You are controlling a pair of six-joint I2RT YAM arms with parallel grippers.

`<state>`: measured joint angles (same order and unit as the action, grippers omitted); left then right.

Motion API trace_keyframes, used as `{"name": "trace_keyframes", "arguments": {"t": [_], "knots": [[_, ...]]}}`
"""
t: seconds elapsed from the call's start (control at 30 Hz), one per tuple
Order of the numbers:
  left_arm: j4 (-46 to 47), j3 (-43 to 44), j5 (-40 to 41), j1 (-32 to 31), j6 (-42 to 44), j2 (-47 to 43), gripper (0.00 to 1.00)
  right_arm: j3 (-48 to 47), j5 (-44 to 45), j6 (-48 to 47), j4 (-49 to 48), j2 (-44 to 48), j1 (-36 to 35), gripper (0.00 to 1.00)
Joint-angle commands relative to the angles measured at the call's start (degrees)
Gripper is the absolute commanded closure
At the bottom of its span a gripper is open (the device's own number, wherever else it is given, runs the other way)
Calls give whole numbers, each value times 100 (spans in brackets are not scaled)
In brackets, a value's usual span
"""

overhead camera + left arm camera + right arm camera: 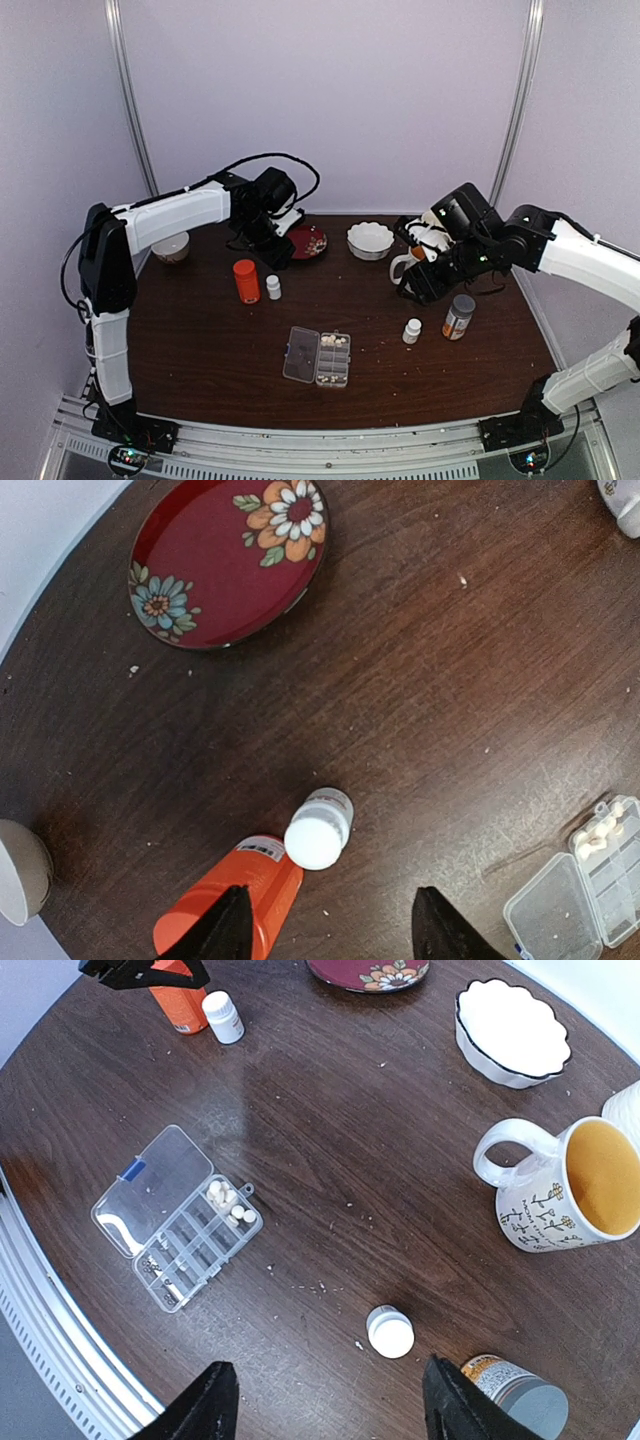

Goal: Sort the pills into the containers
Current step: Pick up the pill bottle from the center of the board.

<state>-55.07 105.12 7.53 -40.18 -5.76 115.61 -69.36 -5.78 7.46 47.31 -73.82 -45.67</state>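
On the wooden table (pixel 330 1110), a clear gridded pill box (pixel 172 1260) holds round pills (pixel 228 1200); left gripper (pixel 330 920) and right gripper (pixel 325 1392) gape empty.

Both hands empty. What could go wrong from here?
1. The left hand hangs over the orange bottle and a small white bottle standing close together; gripping one may topple the other.
2. The pill box lies open with pills in a few cells; a bump could scatter them.
3. The mug sits near the right arm and might be clipped.
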Motion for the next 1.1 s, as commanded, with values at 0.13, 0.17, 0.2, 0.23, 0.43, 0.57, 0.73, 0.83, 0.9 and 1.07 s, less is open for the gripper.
{"name": "trace_keyframes", "arguments": {"t": [0.13,0.17,0.2,0.23,0.43,0.57,0.73,0.83,0.9,1.07], "knots": [[-498,812,-422,288,448,815,36,318,-104,72,-191,326,-8,36],[-590,922,-455,303,462,927,36,332,-99,71,-181,339,-6,36],[-647,1012,-455,321,467,1048,35,335,-112,71,-179,350,-8,36],[-683,1062,-453,333,467,1116,35,336,-126,71,-154,361,-5,36],[-695,1127,-498,379,446,1312,38,327,-127,62,-102,362,-3,36],[-757,1096,-485,396,442,1395,42,284,-159,62,-103,326,-3,36],[-760,1007,-539,397,447,1449,50,274,-165,53,-118,291,-4,36],[-798,1004,-439,402,435,1486,52,259,-176,67,-128,256,-9,36],[-824,1010,-434,400,435,1507,52,252,-199,71,-141,238,-3,36],[-901,1049,-402,414,435,1549,52,271,-204,71,-152,224,-5,36]]}}
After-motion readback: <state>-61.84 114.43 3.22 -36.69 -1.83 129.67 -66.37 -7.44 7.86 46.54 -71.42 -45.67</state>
